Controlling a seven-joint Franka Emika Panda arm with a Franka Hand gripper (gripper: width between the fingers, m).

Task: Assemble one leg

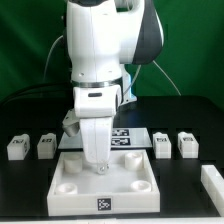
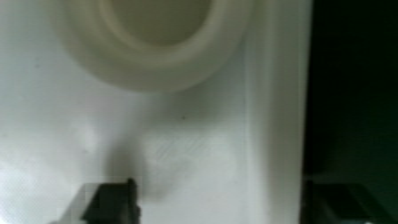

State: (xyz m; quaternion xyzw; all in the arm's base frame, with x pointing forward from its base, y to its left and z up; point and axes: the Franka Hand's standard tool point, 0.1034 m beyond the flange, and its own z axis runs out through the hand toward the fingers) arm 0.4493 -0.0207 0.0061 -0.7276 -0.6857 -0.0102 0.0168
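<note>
Jaws stand apart, empty, low over the white tray (image 1: 105, 186); they straddle its wall, ready to close.

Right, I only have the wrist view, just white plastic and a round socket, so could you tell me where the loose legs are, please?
Observer: Two stand at the exterior view's left of the tray: the leftmost leg and the second leg.
Operator: And on the other side?
Observer: Two more stand there, the third leg and the fourth leg.
Operator: Where am I over the tray?
Observer: The gripper straddles its far wall.
</note>
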